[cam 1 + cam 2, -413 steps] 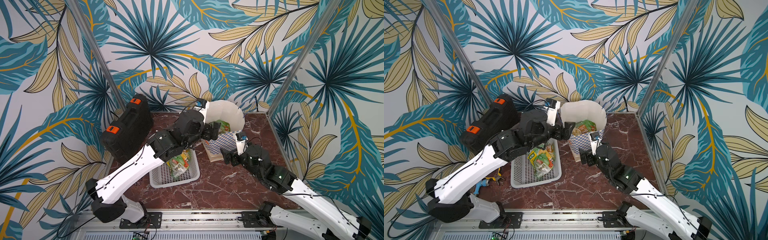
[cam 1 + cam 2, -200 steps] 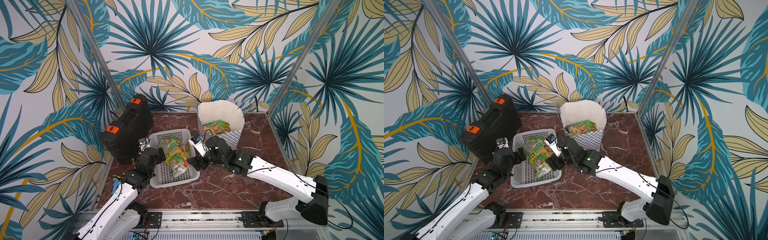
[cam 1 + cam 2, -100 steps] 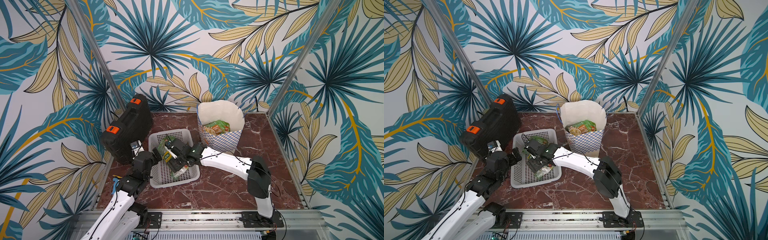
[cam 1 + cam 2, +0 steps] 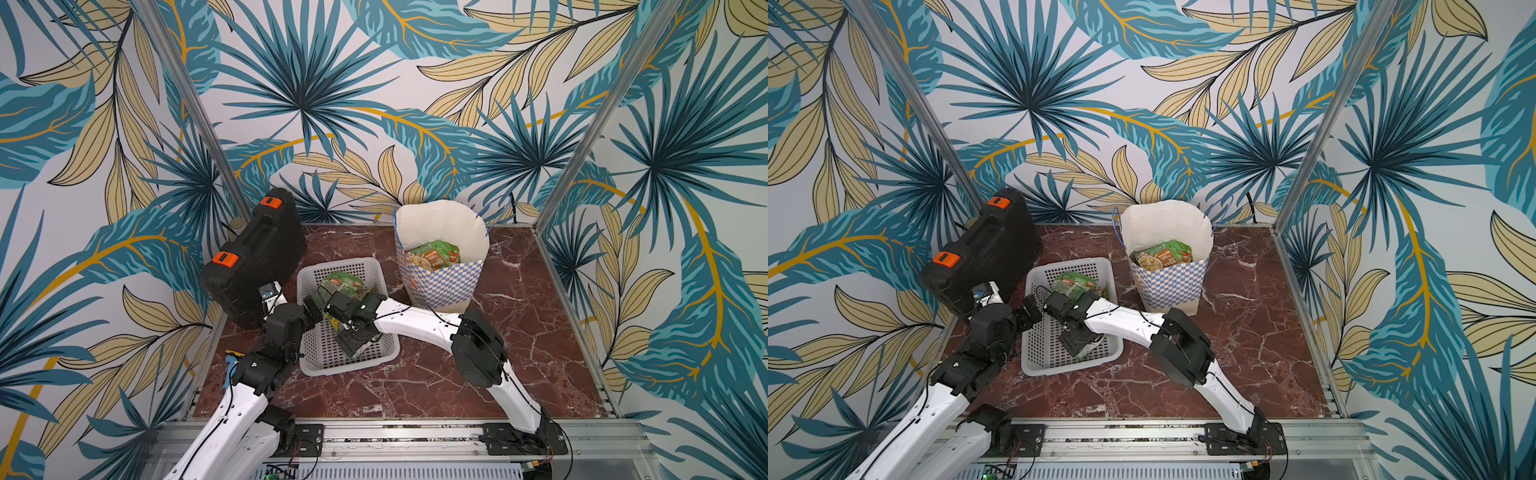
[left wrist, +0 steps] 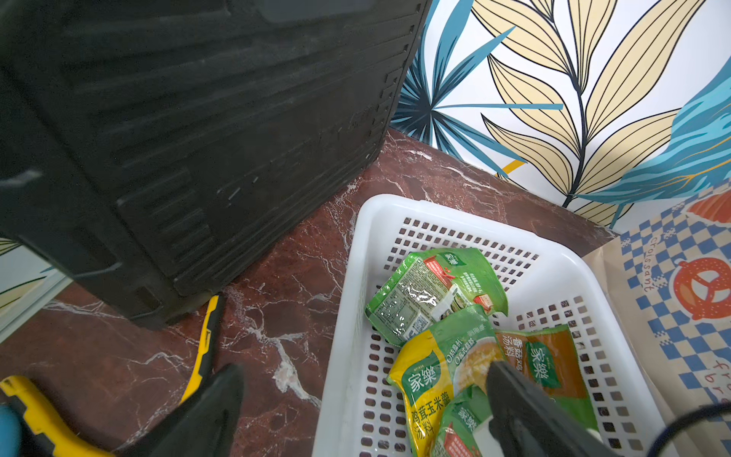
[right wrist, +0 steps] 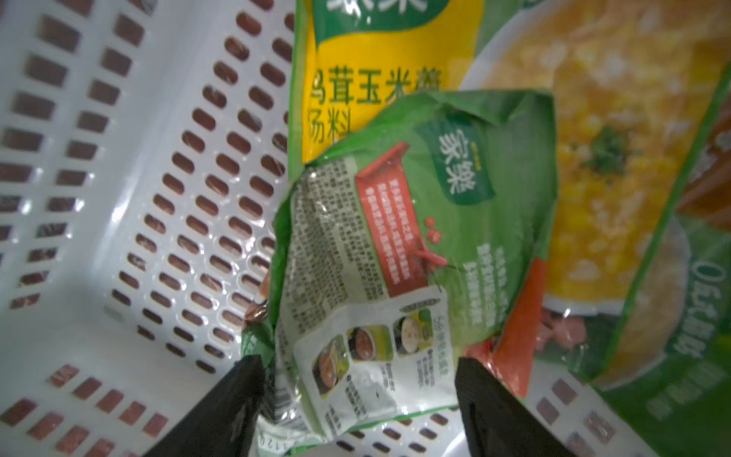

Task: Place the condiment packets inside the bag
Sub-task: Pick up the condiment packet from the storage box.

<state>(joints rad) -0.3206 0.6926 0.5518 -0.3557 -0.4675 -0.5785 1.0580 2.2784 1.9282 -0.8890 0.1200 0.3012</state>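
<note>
A crumpled green packet, printed with a red panel and small dish pictures, is seen lying on top of a larger yellow packet that carries a soup picture. Both are contained in a white perforated basket, through whose slots the red-brown tabletop is glimpsed. A red-orange packet is partly covered by the green one. The two black fingers of the right gripper are spread wide, with the green packet's end set between them; contact cannot be made out.
</note>
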